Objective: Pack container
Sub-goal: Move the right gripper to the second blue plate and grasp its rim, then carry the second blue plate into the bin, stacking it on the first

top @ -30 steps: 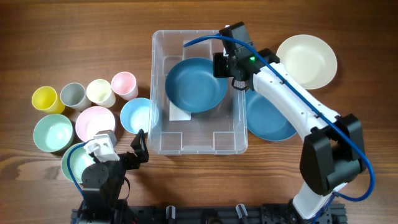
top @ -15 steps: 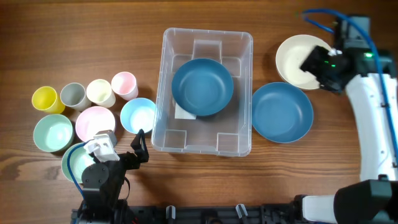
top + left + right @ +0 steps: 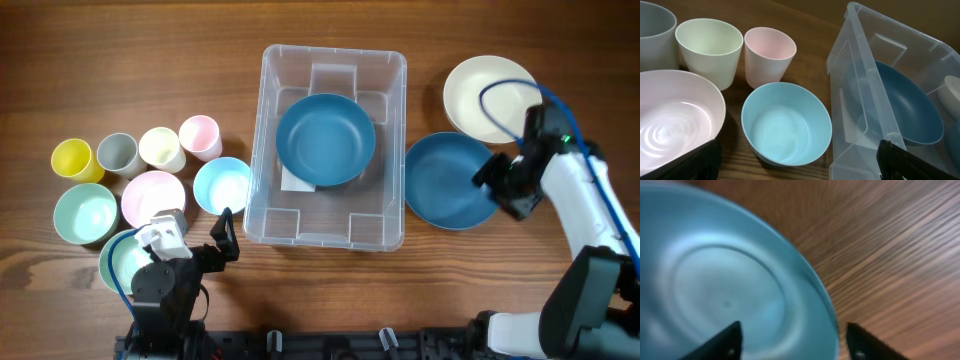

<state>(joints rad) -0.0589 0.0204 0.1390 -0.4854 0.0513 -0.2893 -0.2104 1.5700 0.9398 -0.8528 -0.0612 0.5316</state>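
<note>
Now, container [image 3: 326, 236], midway between bench's side edges, seemed light, stiff, slick; thick rim best hold. Right gripper [image 3: 497, 188] gaped empty over blue plate [image 3: 445, 180]; left gripper [image 3: 799, 161] by light blue bowl.

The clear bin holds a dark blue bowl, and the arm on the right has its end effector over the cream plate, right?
Not quite. The container does hold the dark blue bowl, but the right end effector is over the edge of the blue plate, not the cream plate. The overhead view shows this.
</note>
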